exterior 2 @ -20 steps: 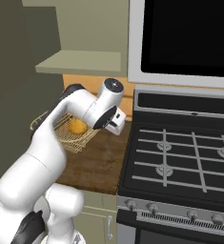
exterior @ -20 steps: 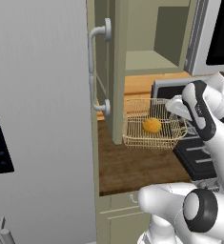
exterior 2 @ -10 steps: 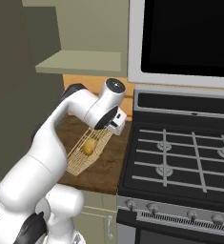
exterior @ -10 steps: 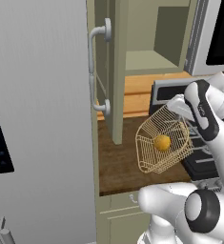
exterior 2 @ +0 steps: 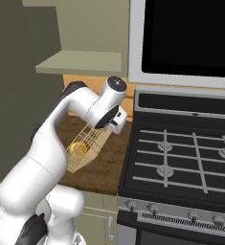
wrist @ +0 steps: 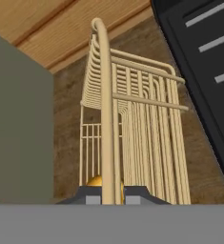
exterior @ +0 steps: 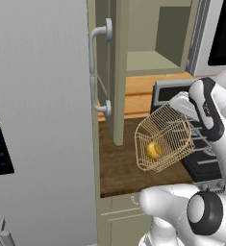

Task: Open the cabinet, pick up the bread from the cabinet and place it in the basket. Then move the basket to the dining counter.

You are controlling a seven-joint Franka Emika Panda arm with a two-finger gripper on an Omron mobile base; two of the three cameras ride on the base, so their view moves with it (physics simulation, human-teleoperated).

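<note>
**Fingers clamped on basket rim; basket hung tilted above the worktop**

The fingers [wrist: 92, 194] are seen closed on the thick rim of the basket [exterior: 165, 139], one dark tip on each side of the rim wire in the hand view. The gripper [wrist: 109, 195] is thus locked onto the rim.

The grey fridge [exterior: 37, 120] is recorded along the left of the left base view. The cabinet [exterior: 115, 72] is seen with its green door swung open, edge-on just beside the fridge, its curved silver handle [exterior: 96, 72] facing the fridge. The pale shelf [exterior 2: 83, 63] inside is visible. The black stove [exterior 2: 181, 162] is noted to the right of the short brown worktop [exterior: 121, 168].

The basket is held clear of the worktop and tipped steeply, its opening turned sideways towards the cabinet door. The bread [exterior: 153, 150] is seen inside the basket, resting in the low part against the mesh.
</note>
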